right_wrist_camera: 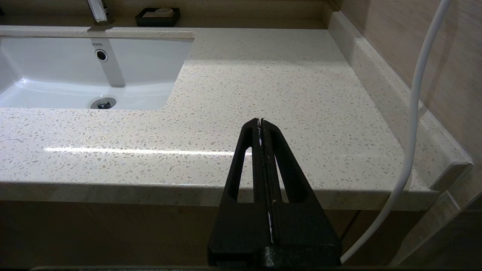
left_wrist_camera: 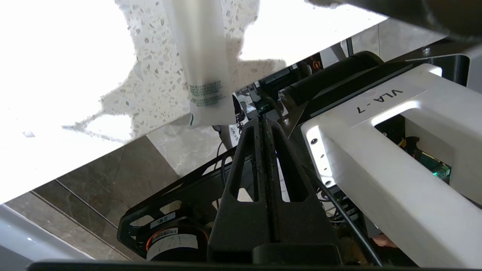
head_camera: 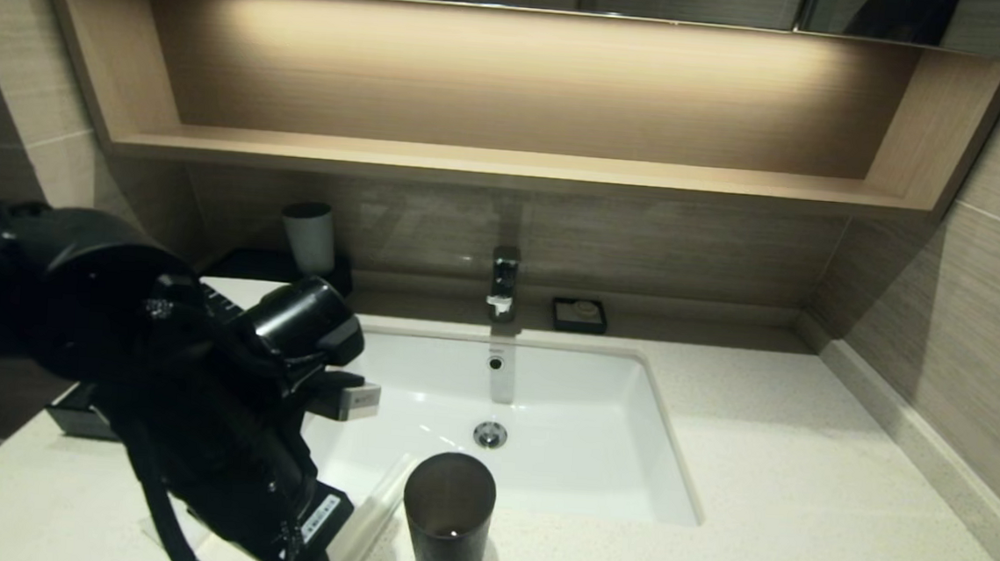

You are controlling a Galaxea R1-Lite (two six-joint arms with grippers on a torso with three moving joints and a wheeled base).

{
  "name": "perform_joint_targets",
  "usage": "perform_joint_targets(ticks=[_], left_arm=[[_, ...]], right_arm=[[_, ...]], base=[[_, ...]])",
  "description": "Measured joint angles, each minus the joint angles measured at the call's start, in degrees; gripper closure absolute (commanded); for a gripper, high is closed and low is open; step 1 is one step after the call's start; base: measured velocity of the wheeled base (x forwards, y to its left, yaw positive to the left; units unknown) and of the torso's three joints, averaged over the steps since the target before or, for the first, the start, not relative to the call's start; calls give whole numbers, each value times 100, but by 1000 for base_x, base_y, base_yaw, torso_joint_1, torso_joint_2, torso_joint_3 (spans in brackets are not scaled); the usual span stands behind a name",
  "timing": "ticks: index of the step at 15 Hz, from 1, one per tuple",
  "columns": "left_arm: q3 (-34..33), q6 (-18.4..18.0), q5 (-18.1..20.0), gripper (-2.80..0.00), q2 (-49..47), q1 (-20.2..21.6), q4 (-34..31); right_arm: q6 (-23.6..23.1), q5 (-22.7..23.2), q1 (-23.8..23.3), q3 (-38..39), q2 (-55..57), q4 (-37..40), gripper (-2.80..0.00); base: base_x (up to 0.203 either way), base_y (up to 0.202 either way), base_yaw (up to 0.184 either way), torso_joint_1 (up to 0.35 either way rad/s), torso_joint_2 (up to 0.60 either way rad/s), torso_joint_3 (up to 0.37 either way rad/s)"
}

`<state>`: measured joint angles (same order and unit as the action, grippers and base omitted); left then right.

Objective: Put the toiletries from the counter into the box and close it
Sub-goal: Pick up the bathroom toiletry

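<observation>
Bathroom vanity with the left arm reaching over the counter's front left corner.
Head view: speckled off-white counter with a sunk white basin, faucet, small black soap dish, a grey cup at the back left and a dark tumbler at the front edge; the left arm's bulk hides most of the black box, of which only an edge shows at far left, and a clear-wrapped packet lies just left of the tumbler. Left wrist view: left gripper with fingers pressed together, its tips at the lower end of a translucent sachet bearing green print; whether it is pinched cannot be told. Right wrist view: right gripper fully closed, empty, parked before the counter's front edge.
</observation>
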<state>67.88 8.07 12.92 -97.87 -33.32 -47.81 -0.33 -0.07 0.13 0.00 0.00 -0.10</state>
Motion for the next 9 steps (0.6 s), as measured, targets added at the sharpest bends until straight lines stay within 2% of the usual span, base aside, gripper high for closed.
perform_joint_targets(ticks=[9], left_arm=[[67,48,-162,0,-119,127,2]], right_arm=[[0,-2,0,0,0,2,0]], base=[[0,0,0,0,0,0]])
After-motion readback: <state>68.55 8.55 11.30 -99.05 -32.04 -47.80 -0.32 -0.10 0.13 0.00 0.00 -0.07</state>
